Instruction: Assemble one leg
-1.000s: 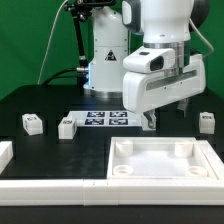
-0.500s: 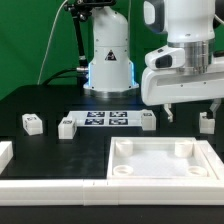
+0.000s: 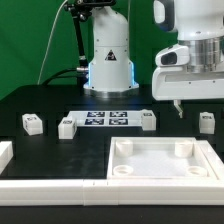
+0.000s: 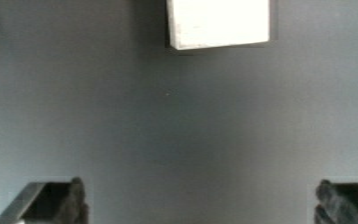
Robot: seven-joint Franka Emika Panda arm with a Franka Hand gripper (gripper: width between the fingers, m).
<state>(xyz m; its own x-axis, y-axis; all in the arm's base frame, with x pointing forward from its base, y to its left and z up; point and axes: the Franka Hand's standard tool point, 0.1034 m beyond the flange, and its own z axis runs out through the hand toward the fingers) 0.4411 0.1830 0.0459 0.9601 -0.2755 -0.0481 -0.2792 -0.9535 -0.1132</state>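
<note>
Just beside the marker board (image 3: 105,119), at its end on the exterior view's right, the leg (image 3: 148,119) sitting free, gripper (image 4: 197,205) raised farther out from the board, I read fingers spread wide, nothing held.

The black table (image 3: 60,150) carries four small white tagged posts in a row. The leftmost leg (image 3: 32,123) stands apart, and the second leg (image 3: 67,126) and third leg (image 3: 148,120) sit just beside either end of the marker board (image 3: 105,119). The rightmost leg (image 3: 206,121) stands well off towards the exterior view's right. The large white recessed panel (image 3: 165,162) lies nearer the camera, beside a white rail (image 3: 50,185).
</note>
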